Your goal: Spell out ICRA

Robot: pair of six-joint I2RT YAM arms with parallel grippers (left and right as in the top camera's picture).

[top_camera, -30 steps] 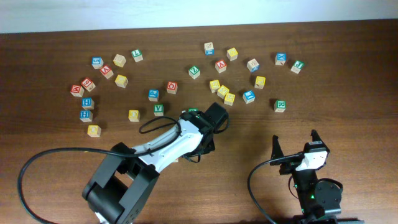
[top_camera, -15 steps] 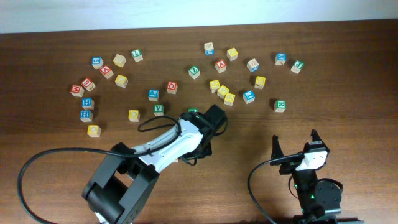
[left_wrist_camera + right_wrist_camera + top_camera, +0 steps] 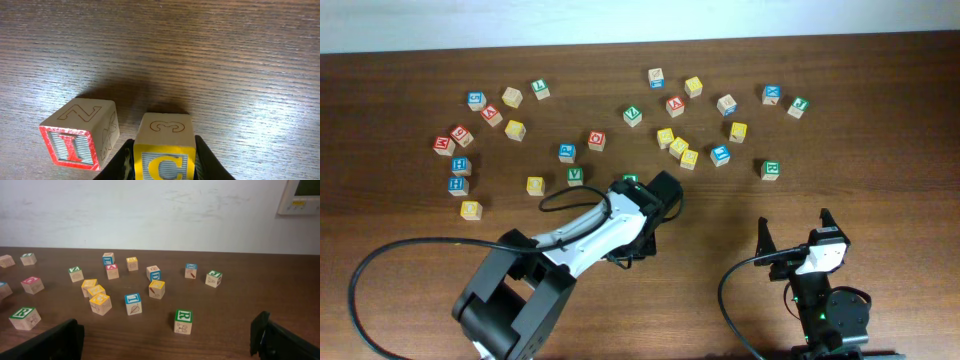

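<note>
The left pincer (image 3: 163, 167) grasps the yellow C cube (image 3: 165, 129) between its two fingers, just to the right of the red I cube (image 3: 75, 140), which stands free on the surface (image 3: 225, 55). The two cubes are near each other but apart, and I cannot tell if the C rests on the wood. I judge that the first letter is placed and the second is about to be set down. The green R cube (image 3: 183, 321) sits among the scattered cubes on the far right, not yet moved. A red cube farther back may be the A cube (image 3: 112, 271). The right pincer (image 3: 167, 340) stands wide apart and holds nothing.
</note>
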